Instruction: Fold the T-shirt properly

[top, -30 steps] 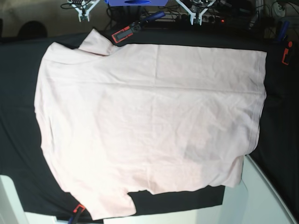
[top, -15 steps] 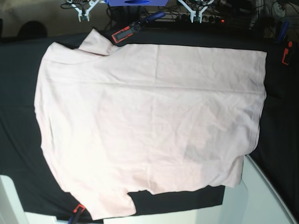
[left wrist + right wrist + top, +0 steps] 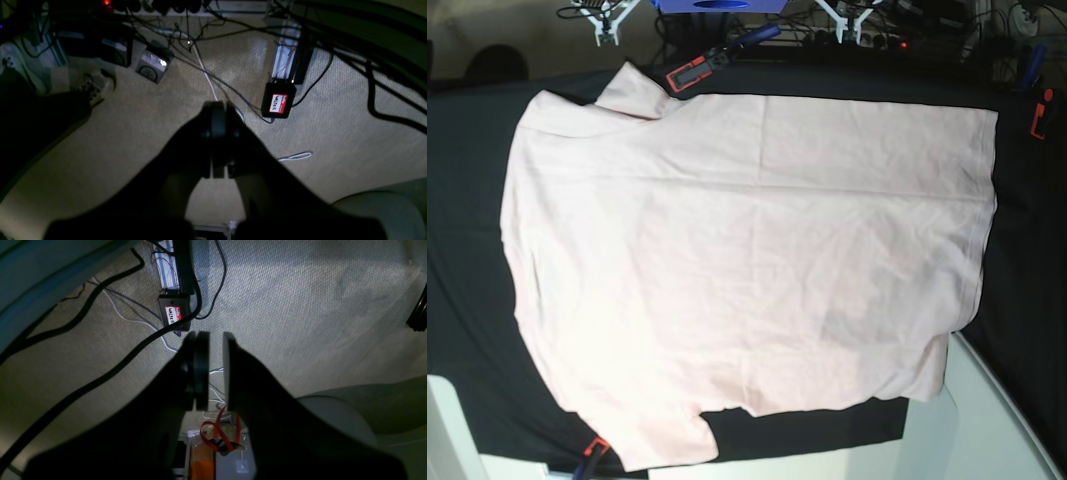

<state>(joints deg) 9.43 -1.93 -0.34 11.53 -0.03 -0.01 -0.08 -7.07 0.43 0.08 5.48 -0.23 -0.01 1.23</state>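
The left claw [image 3: 218,113] hangs over the carpeted floor [image 3: 140,133], off the desk, with its two dark fingers pressed together and nothing between them. Past its tips lie tangled black cables [image 3: 370,86], a thin white cable [image 3: 206,71], and a small black box with a red and white name sticker [image 3: 278,103].

The right claw [image 3: 215,350] also hangs over the same carpet [image 3: 317,306], holding nothing. Its fingers stand slightly apart, with a narrow strip of floor showing between them. Beyond its tips sits the black box with the sticker [image 3: 174,316], crossed by a thick black cable [image 3: 100,380]. Below the claw, red wires [image 3: 217,433] loop over part of the robot's own frame.

Both claws appear at the top edge of the base view, and neither touches the shirt.

The T-shirt [image 3: 747,270], pale pink with its plain side up, lies spread flat on the desk, which is covered by a black tablecloth [image 3: 467,200]. It fills most of the desk. Its straight hem runs along the desk's right edge, and its shoulders and sleeves lie toward the left edge. One sleeve [image 3: 632,90] points to the far left corner; the other [image 3: 662,440] reaches the near edge. Light creases cross the cloth.

Red and black clamps hold the tablecloth: one at the far edge beside the upper sleeve [image 3: 692,70], one at the far right corner [image 3: 1040,118], and one at the near edge by the lower sleeve [image 3: 592,452].
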